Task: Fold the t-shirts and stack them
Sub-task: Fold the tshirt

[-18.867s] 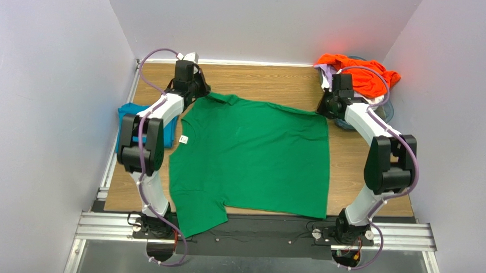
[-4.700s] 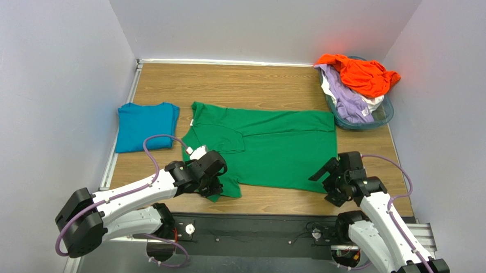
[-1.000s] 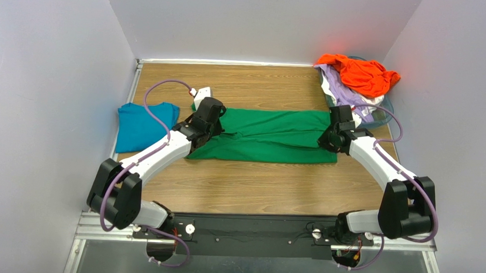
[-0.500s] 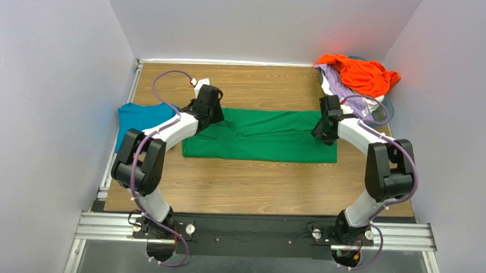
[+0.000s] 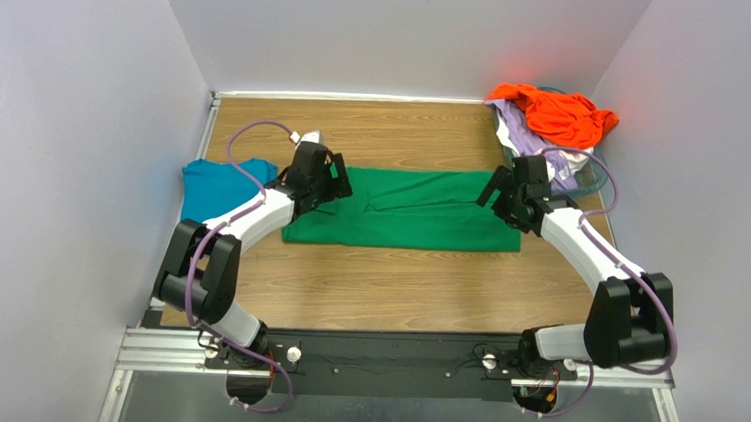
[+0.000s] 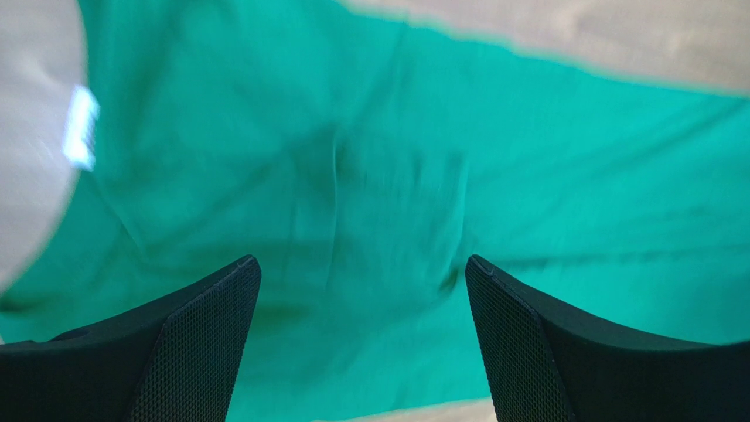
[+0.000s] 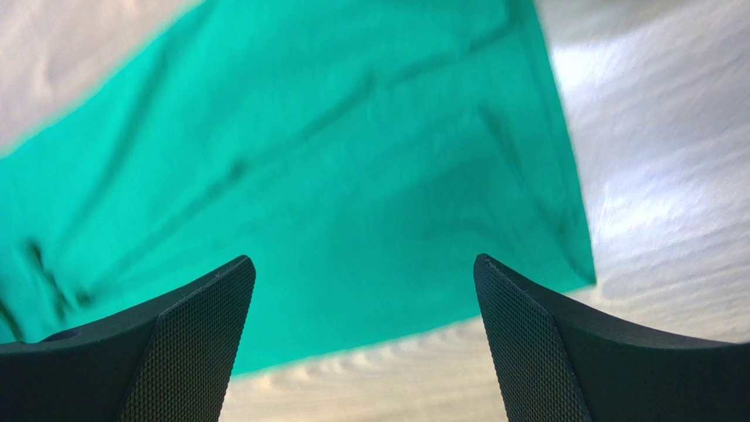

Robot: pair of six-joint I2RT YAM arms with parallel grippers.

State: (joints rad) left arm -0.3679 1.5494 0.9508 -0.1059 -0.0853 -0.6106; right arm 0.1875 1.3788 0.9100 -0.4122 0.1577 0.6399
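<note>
Green t-shirt (image 5: 403,210) lies in the middle of the table (image 5: 395,288) as a long flat band, running 9 to 3 o'clock in the top view, folded lengthwise. Its left end bulges and rumples toward 7 o'clock; the right end is squarer. A white label shows near the left end in the left wrist view.

Left gripper (image 6: 361,286) hovers over the band's left end, jaws spread wide, nothing between them. Cloth lies below, apparently untouched. Right gripper (image 7: 363,272) hangs over the right end, just inside the corner, likewise wide apart and empty.

Teal-blue t-shirt (image 5: 213,193) sits folded at 9 o'clock, close to the left forearm. Orange t-shirt (image 5: 555,114) and lavender t-shirt (image 5: 534,147) are heaped in the basket (image 5: 595,173) at 2 o'clock, near the right arm.

Judgement: lengthwise fold looks done; crosswise fold and stacking not yet done.

Risks:
- Fingertips low over loose cloth: a pad catching a wrinkle on the way up would drag the top layer and open the fold
- Rumpled left end: pinching only the top layer there would leave the sleeve behind and give a lopsided packet
- Left forearm sweeping toward 9 o'clock could knock the teal-blue t-shirt out of square
- Right arm swinging toward 2 o'clock could snag the hanging lavender cloth
</note>
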